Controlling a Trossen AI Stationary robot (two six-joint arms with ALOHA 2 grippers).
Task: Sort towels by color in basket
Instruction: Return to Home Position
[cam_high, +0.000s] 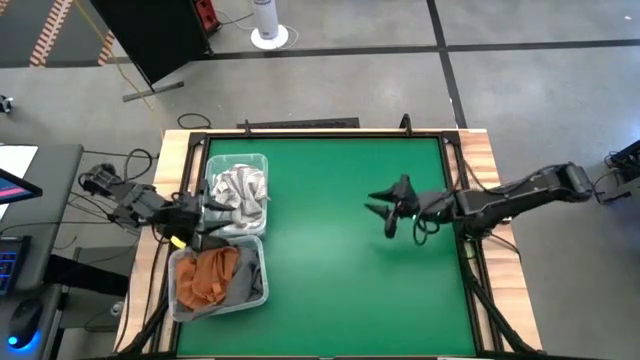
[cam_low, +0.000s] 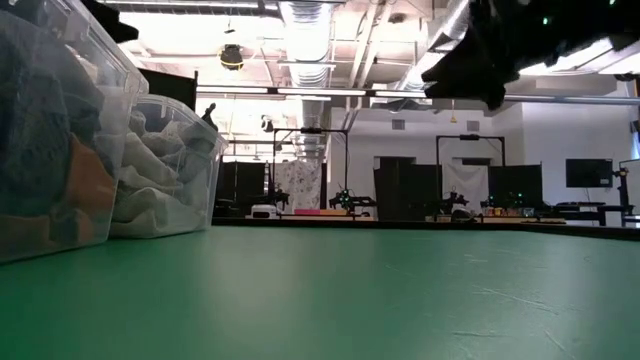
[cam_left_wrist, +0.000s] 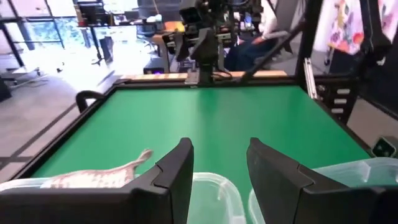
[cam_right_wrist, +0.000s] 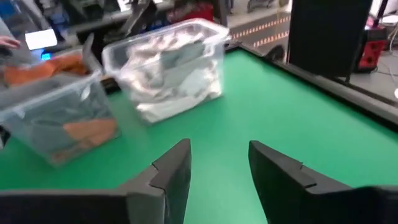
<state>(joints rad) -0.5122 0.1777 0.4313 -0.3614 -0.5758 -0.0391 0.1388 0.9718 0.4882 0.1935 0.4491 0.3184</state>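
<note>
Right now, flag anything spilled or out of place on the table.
Nothing spilled. Only oddity: a pale towel corner pokes up past the white-towel bin's rim. The left gripper hovers beside it, the right gripper over mid-table, both jaws open.

orange towel (cam_high: 205, 275), white towels (cam_high: 240, 190), green table (cam_high: 340, 260)

Bright ceiling lights (cam_low: 300, 20) shine above a grey floor (cam_high: 350, 85)

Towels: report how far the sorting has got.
Done, by the look: the white towels fill the high view's upper bin, and the orange and grey towels lie in the lower bin. No towel shows on the table. In hand: nothing. The left hand above the bins and the right hand over the table are both open. Left: probably only parking the arms.
</note>
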